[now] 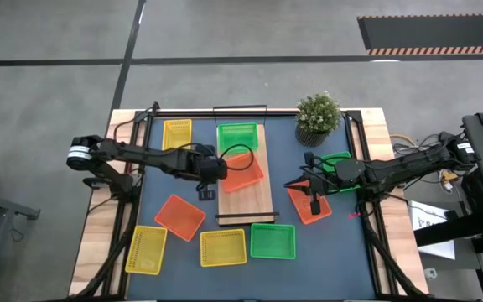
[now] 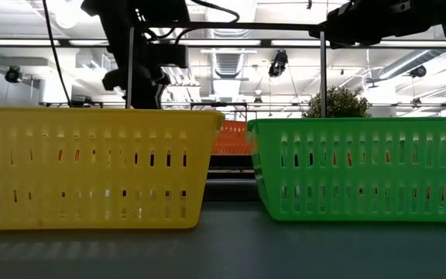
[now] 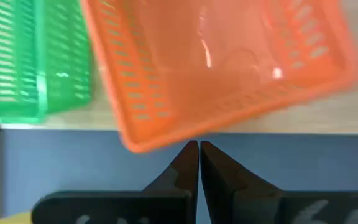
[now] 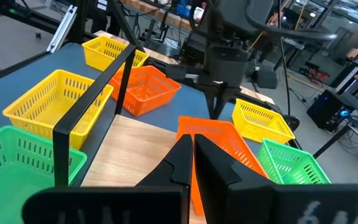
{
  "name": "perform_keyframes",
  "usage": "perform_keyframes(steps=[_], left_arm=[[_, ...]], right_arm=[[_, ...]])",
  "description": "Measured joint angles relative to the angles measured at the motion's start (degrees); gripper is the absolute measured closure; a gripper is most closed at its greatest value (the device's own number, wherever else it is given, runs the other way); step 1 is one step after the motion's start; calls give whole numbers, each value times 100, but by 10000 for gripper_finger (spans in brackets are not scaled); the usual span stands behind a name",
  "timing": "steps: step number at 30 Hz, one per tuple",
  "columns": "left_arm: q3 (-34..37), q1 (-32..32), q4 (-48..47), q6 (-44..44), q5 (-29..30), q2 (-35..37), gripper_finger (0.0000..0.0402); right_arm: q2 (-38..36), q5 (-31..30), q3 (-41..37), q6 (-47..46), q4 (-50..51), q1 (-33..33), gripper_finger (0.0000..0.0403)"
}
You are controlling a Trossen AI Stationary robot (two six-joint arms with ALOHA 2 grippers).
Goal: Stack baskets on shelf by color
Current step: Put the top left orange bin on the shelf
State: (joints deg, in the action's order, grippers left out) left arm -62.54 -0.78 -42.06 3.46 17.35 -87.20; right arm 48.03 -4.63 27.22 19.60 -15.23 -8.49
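The shelf is lying in the middle of the tabletop. A green basket is sitting at its far end, and an orange basket is lying crooked beside it, hanging a little over the shelf's left edge. The left tool is hovering just beside that edge with its fingers pressed together and holding nothing; in the left wrist view its closed tips are pointing at the orange basket's rim. I think it is placed there to push the basket straight, not to lift it.

The right tool is also closed and empty, above another orange basket on the right of the tabletop. Probably this one is going next onto the orange stack.

The other baskets are waiting spread on the tabletop: yellow ones at the front and back left, a green one at the front, so most sorting is not yet done.
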Motion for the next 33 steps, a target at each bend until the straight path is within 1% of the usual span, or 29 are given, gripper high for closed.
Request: perform_keyframes(steps=[2,5,6,8,10,11,14,15,16,19,25,28,30,33], left_arm=[[9,-62,111,35,269,0,402],[16,-132,-4,-127,1120,26,402],[19,-146,-68,-158,1301,72,402],[19,-149,-114,-156,1354,171,401],[19,-137,-131,-167,1118,273,402],[19,-126,-134,-168,810,326,401],[32,-126,-11,-125,-742,500,401],[63,-123,153,-80,-1074,534,401],[97,-111,314,-27,-1212,564,401],[198,-106,643,38,-1251,570,401],[557,-109,614,183,-1382,542,401],[673,-113,941,150,-1322,542,401],[745,-113,1014,147,-993,544,401],[804,-133,1068,156,-296,545,401]], right_arm=[[0,-1,0,-8,1,2,394],[0,-1,0,-17,3,2,394],[0,0,0,-44,3,2,394],[0,-1,0,-50,5,2,394],[0,-1,0,-52,25,2,394],[1,-1,0,-63,35,2,394],[4,-1,0,-119,155,2,394],[4,-3,0,-159,201,2,394],[4,-11,0,-166,231,4,394],[6,-117,0,-234,258,4,394],[7,-157,0,-322,306,6,394],[7,-157,0,-354,310,6,394],[7,-157,0,-354,305,6,394],[7,-157,0,-356,307,4,394]])
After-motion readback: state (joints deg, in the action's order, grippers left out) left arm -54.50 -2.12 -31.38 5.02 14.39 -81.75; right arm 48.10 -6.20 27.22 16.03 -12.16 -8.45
